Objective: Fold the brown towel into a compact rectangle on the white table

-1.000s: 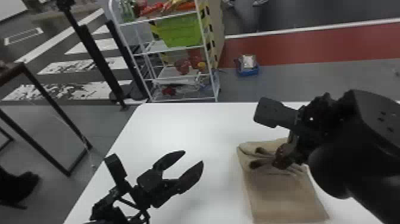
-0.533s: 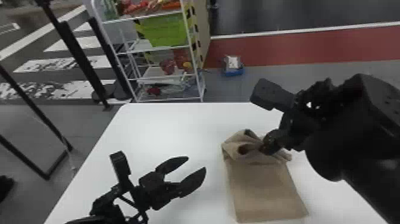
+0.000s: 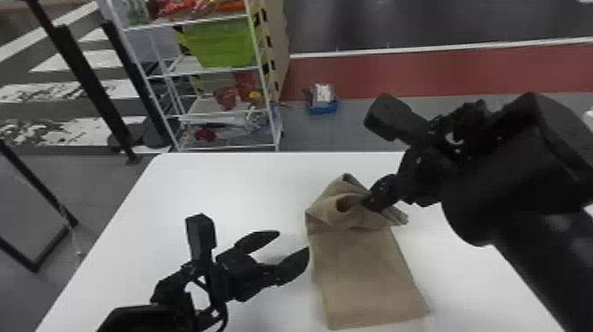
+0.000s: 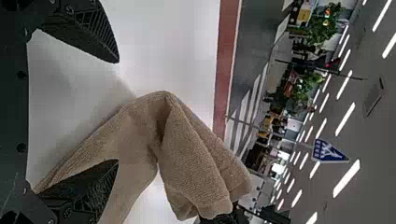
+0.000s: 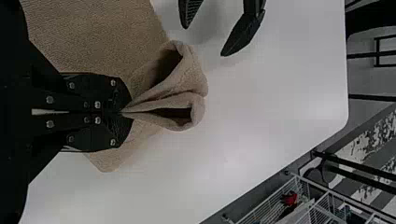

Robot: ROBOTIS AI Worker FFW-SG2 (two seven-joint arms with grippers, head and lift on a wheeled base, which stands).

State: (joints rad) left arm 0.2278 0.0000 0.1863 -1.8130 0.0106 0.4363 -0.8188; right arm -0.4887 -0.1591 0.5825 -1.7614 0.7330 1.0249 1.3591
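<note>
Looks mid-fold on brown towel (image 3: 366, 273) atop white surface (image 3: 212, 190), w/ R claw (image 3: 368, 203) clamped on bunched far end & L claw (image 3: 293, 242) spread nearby; prob. needs that end brought nearer & laid flat next.

"What stands at the back of the head view?"

"A white wire rack (image 3: 227, 148), with a bright green bin (image 3: 220, 42) on one shelf."

"And the floor (image 3: 304, 132)?"

"Grey, with a red band (image 3: 419, 75) across it and white stripes (image 3: 79, 64) left of the rack."

"Overhead, in the left wrist view?"

"Rows of strip lights (image 4: 346, 178) on the ceiling (image 4: 369, 140), plus leafy plants (image 4: 303, 86) and a blue sign (image 4: 329, 151)."
</note>
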